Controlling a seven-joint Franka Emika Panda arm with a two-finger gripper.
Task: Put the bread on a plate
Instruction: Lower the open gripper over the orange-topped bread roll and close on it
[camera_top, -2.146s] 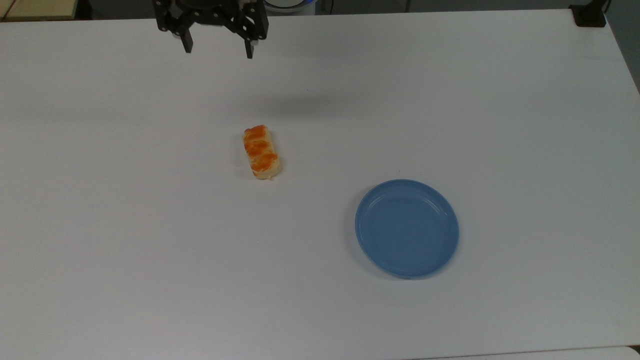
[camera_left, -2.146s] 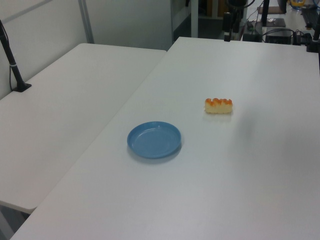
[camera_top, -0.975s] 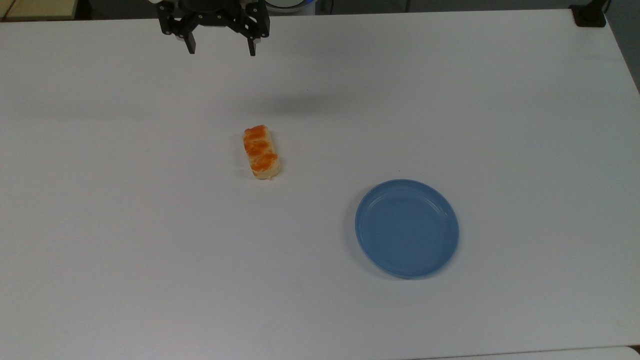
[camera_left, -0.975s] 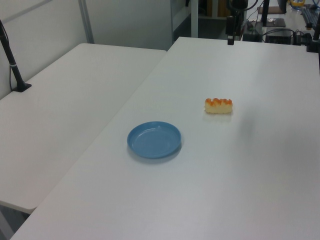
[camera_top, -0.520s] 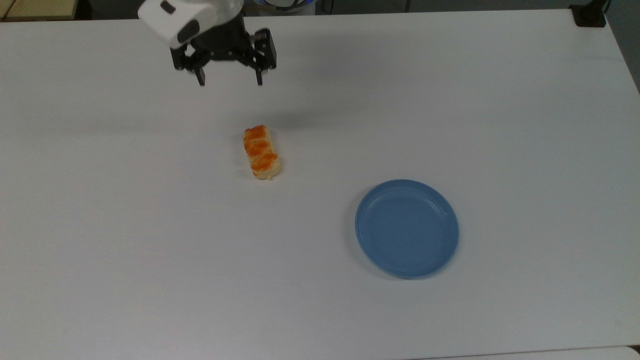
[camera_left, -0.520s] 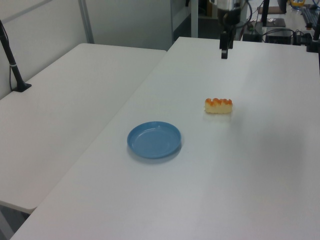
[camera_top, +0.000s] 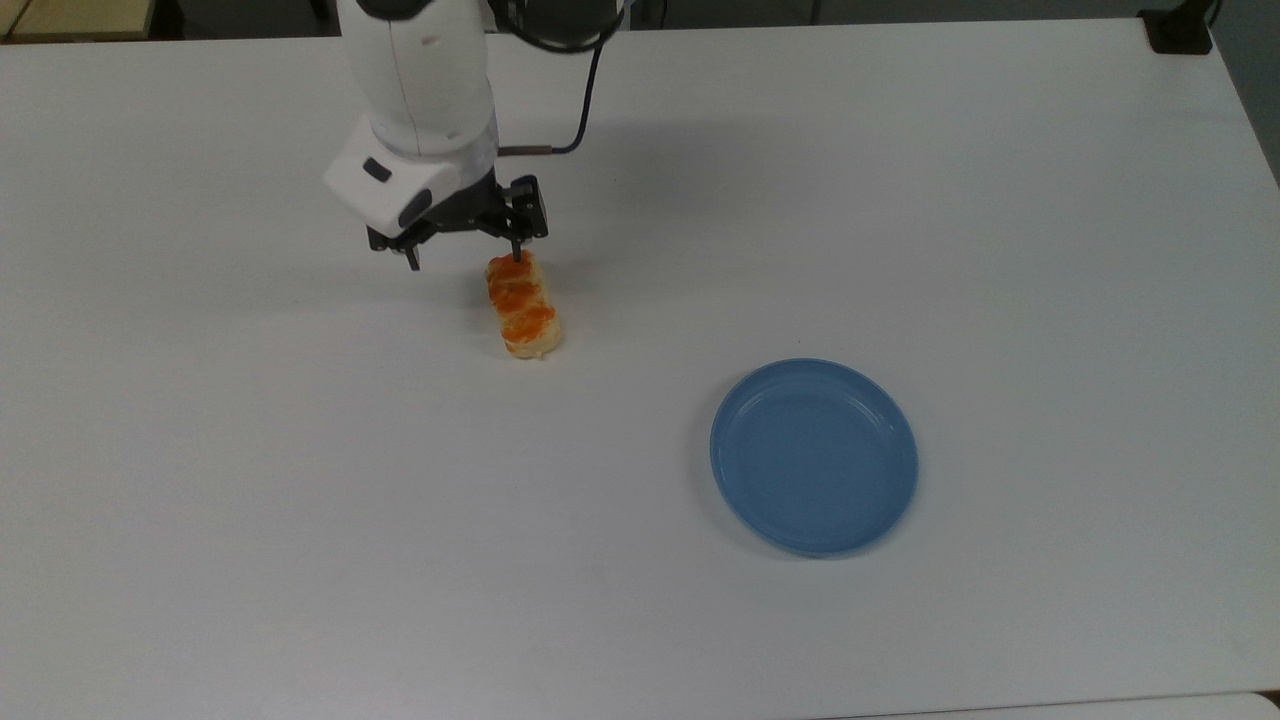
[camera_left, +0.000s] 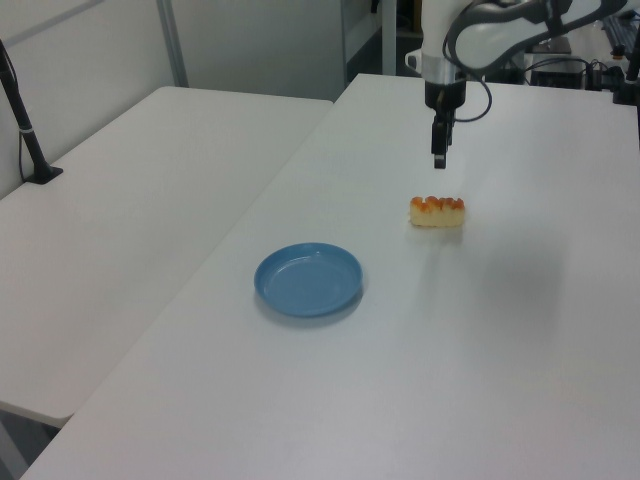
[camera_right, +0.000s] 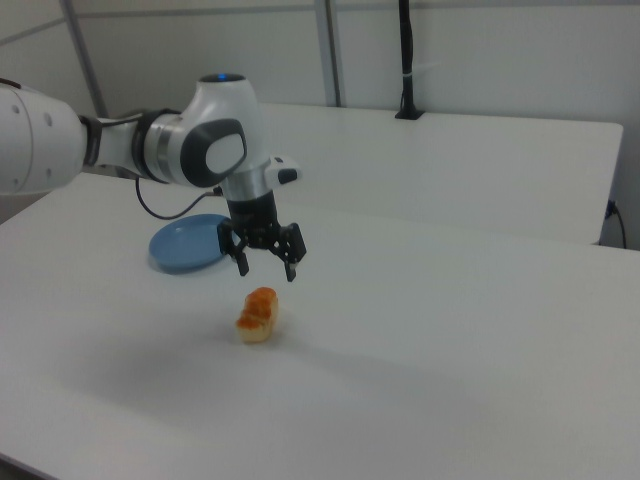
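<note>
Bread (camera_top: 522, 304) lies on your white table (camera_top: 1000, 200), well apart from the light-blue plate (camera_top: 813, 456), which sits toward the top view's lower right. Your gripper (camera_top: 464, 253) hangs above the bread's far end without touching it, its two fingers spread wide. In the right view, the gripper (camera_right: 267, 265) hovers clearly above the bun.

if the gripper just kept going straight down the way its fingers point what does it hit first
Probably the bread. The open gripper hangs just above it, fingers pointing down, in the right view. It looks off-centre, over the end of the bread away from the plate, so one finger might reach the bare table instead.
</note>
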